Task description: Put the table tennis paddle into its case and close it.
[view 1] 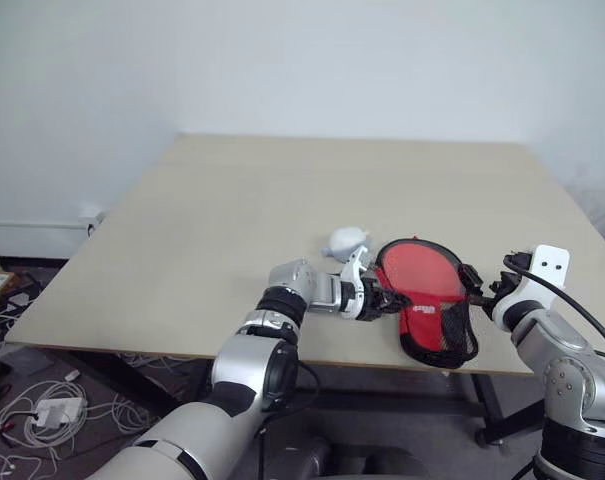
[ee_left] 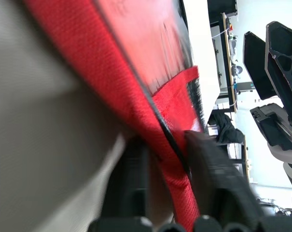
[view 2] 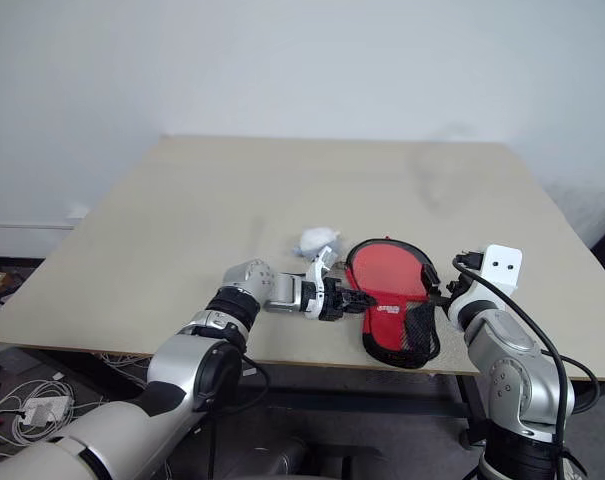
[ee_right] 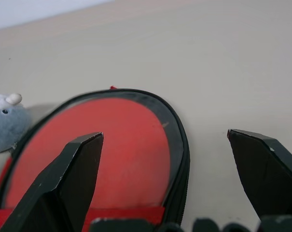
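Beige worktop (view 1: 232, 210) w/ cables on the floor (view 1: 32, 400) off its left side. Near the front edge, centre, sits a small grey-white soft toy (view 1: 346, 240). Just right of it the left tool (view 1: 374, 297) is clamped shut on the left rim of the case (view 1: 427, 300), fingers pinching the red fabric and black edging. Case lies flat by the front edge, paddle-shaped, red outside w/ small white logo and black mesh pocket at the near end, black edging round the rim. Inside, the round part shows the red face of the table tennis paddle (ee_right: 112, 145); can't see the handle. Right tool (ee_right: 167, 159) hovers at the case's right side, fingers spread wide, holding nothing.
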